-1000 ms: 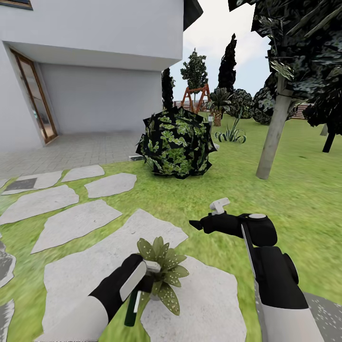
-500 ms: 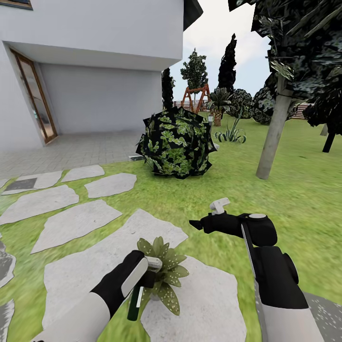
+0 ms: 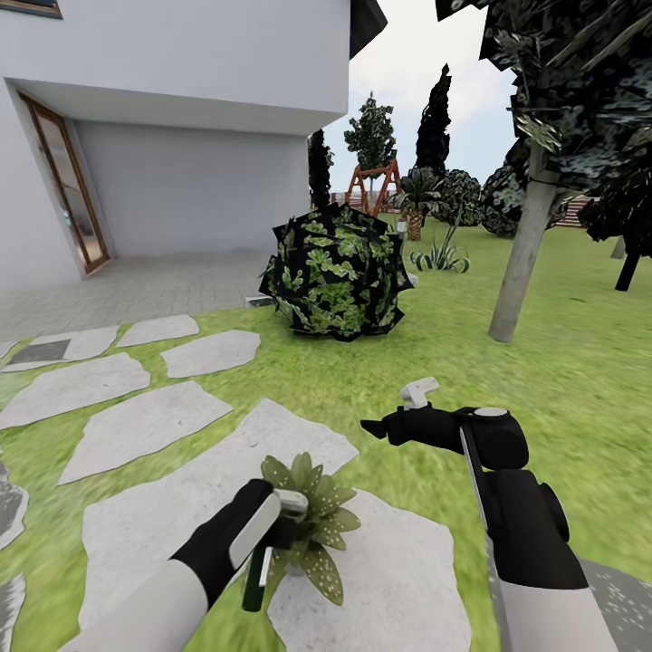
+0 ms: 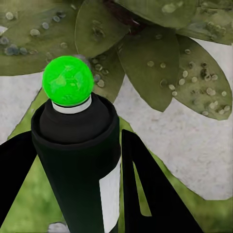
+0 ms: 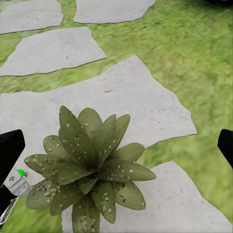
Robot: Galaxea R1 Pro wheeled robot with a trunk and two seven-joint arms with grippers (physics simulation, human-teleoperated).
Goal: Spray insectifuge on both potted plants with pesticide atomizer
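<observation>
Clearance around the plant on the stepping stones.
The left gripper [image 3: 272,534] and its atomizer [image 3: 258,570] crowd the plant [image 3: 312,516] on its left side, the atomizer just beside the leaves. The right gripper [image 3: 389,421] hangs near the plant, apart from it, fingers spread. Bare stone [image 3: 398,580] lies open to the plant's right; the bush [image 3: 337,272] and tree trunk [image 3: 521,258] stand well apart.

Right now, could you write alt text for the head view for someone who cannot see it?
The left claw holds the pesticide atomizer beside a speckled potted plant on a stepping stone. The right claw hovers over the lawn, with a round dark bush behind.
</observation>
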